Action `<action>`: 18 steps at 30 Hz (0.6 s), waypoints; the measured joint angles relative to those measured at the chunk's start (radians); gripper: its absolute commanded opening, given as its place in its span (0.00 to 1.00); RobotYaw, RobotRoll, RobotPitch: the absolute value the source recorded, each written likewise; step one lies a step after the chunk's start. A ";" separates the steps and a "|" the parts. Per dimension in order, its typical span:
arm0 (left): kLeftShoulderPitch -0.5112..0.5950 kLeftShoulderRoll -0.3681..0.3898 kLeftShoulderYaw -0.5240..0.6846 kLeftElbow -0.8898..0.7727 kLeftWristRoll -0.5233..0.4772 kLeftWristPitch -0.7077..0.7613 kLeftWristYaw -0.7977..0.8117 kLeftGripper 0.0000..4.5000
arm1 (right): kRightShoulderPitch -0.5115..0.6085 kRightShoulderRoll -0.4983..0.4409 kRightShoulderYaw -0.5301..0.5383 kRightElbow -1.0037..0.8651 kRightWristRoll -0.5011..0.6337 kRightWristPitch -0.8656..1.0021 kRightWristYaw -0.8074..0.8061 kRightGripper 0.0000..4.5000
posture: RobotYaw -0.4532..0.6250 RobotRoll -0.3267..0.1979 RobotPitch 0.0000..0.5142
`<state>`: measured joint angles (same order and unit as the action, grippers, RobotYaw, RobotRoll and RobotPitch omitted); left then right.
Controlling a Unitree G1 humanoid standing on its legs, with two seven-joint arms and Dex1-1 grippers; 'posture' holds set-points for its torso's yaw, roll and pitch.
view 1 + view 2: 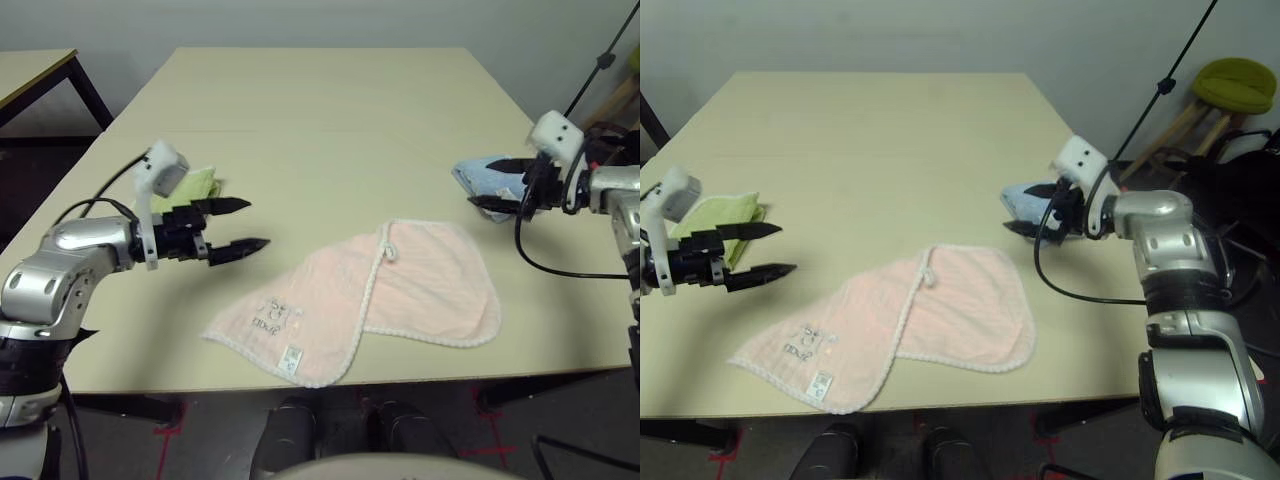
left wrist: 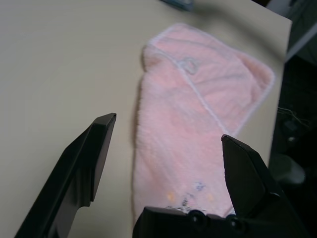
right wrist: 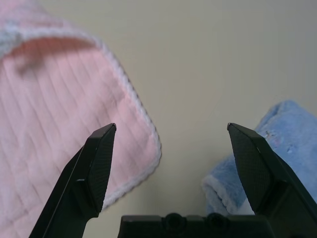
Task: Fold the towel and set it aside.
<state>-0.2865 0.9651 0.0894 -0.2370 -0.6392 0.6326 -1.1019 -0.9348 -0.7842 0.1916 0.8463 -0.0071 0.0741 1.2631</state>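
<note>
Left eye view: the towel [image 1: 375, 300] is shown lying flat near the front edge of the table [image 1: 320, 120], around 6 o'clock of the tabletop, already doubled over once so that one bobbled hem crosses it diagonally. Its long axis is seen to run from about 8 o'clock, where the embroidered motif and white label lie, toward 2 o'clock, where the rounded folded end points. The left gripper [image 1: 240, 226] is held above the table at the towel's 9 o'clock, fingers spread wide and empty, aimed toward the cloth; the yellow-green cloth [image 1: 195, 187] lies just behind it. The right gripper [image 1: 1032, 209] is held at the towel's 2 o'clock, likewise spread and holding nothing, just in front of the light-blue cloth [image 1: 490, 177]. Neither tool is touching the towel. The step in hand is judged to be the approach for a further fold; the next move is judged to call for both grippers to be lowered toward opposite ends of the towel before closing.
</note>
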 measured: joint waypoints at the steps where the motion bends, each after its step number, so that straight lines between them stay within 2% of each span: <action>1: 0.000 0.006 -0.007 -0.014 -0.001 0.006 -0.015 0.99 | -0.029 0.010 0.016 0.040 -0.023 -0.013 0.002 1.00 | 0.61 0.62 0.11; 8: -0.031 0.009 -0.091 -0.062 0.000 0.041 -0.075 0.99 | -0.176 0.099 0.116 0.268 -0.169 -0.105 0.054 1.00 | 0.62 0.62 0.12; 18: -0.042 0.022 -0.110 -0.105 -0.004 0.092 -0.131 0.99 | -0.223 0.141 0.182 0.394 -0.307 -0.133 0.072 1.00 | 0.63 0.62 0.11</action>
<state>-0.3280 0.9869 -0.0206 -0.3422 -0.6429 0.7251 -1.2330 -1.1573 -0.6431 0.3736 1.2398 -0.3145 -0.0588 1.3355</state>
